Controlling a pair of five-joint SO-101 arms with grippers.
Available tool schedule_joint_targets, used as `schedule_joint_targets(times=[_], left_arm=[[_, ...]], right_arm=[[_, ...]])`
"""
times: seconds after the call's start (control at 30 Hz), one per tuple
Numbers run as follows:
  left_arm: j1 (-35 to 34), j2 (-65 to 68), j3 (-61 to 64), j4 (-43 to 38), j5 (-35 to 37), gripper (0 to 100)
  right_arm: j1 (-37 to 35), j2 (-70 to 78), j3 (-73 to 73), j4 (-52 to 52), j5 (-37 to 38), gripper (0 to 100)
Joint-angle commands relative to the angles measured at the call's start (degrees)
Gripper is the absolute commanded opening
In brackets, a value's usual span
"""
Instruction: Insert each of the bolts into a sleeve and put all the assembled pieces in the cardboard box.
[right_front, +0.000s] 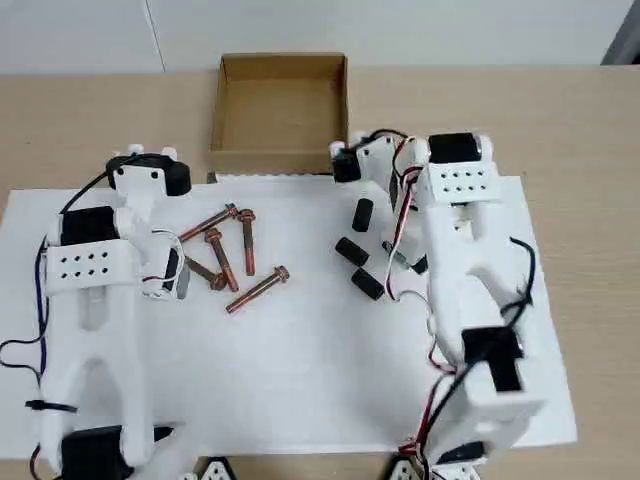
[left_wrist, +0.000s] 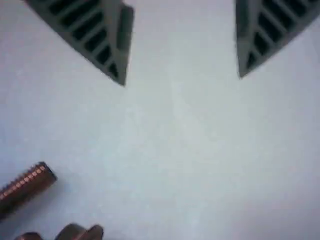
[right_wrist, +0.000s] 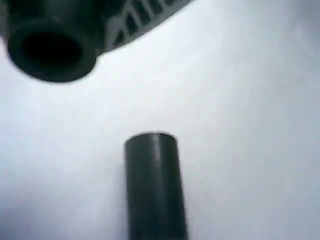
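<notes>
Hanging low over the white paper sheet with its jaws spread wide, the left gripper sits just beside the copper-coloured threaded bolts, while the right gripper, whose grip cannot be told, is close to the black cylindrical sleeves, and the brown cardboard box stands at the sheet's far edge.

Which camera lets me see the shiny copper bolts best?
The high view: whole bolts lie together on the white sheet. The left wrist view catches a threaded tip and part of a head. The right wrist view looks at black sleeves.
</notes>
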Motion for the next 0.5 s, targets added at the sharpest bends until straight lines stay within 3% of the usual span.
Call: schedule_joint_targets(times=[0.0,0.1,0.27,0.47], left_arm=[[0.1,0.7,-3.3,0.8,2.1,14],[0.7,3.8,-6.3,0.9,3.1,13],[5.0,11.3,-15.2,1.2,5.5,3],[10.3,22.8,-31.3,6.3,9.1,2]], right_arm=[[1.5,-8.0,-1.8,1.5,-3.6,0.2],[3.2,-9.9,-0.5,1.5,-6.1,0.2],[6.6,-10.2,4.1,1.4,-9.3,0.3],[8.9,-10.2,6.9,1.2,-9.8,0.4]])
